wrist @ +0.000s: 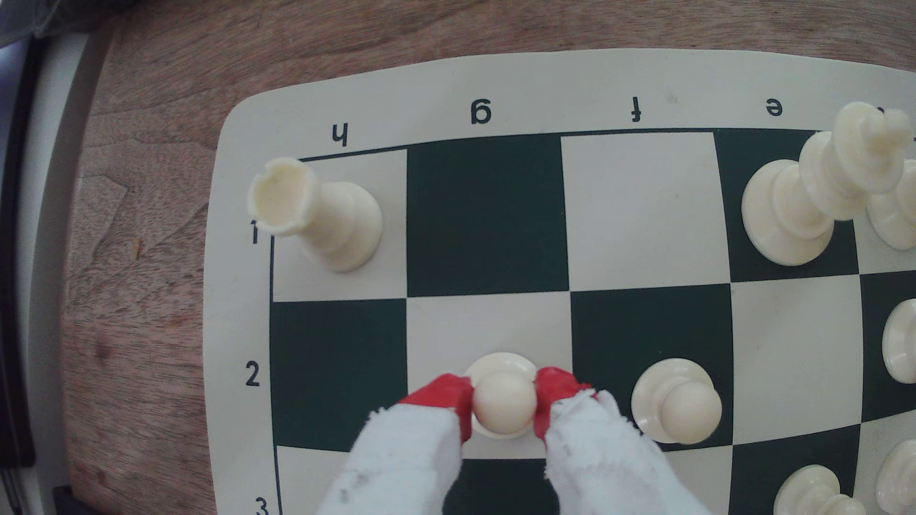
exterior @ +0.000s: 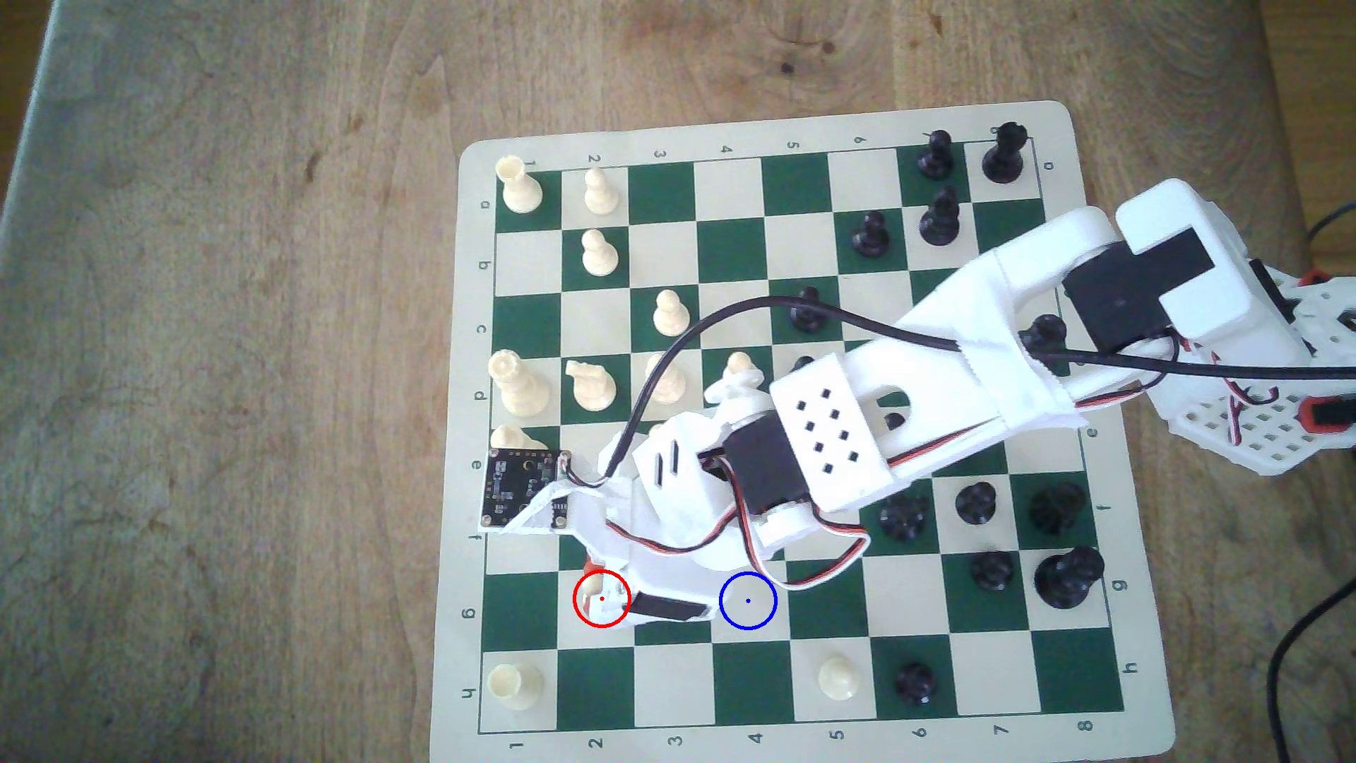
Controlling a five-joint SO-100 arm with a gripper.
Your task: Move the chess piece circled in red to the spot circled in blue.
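Grasp step: red-tipped fingers point(wrist: 448, 396) pinch the pawn point(wrist: 504, 407) head on g2; next lift, carry to blue-circled square point(exterior: 748, 601).

Glossy plastic pawn point(wrist: 504, 406); matt board point(wrist: 644, 208); grained wooden table point(exterior: 220, 293).

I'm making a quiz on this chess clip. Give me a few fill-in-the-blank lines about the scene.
1. The red-tipped fingers flank the head of a cream ____.
2. That piece stands on the square circled in ____.
3. The blue circle marks a ____ square in row g.
4. On h1 stands a cream ____.

Missing words: pawn; red; light; rook
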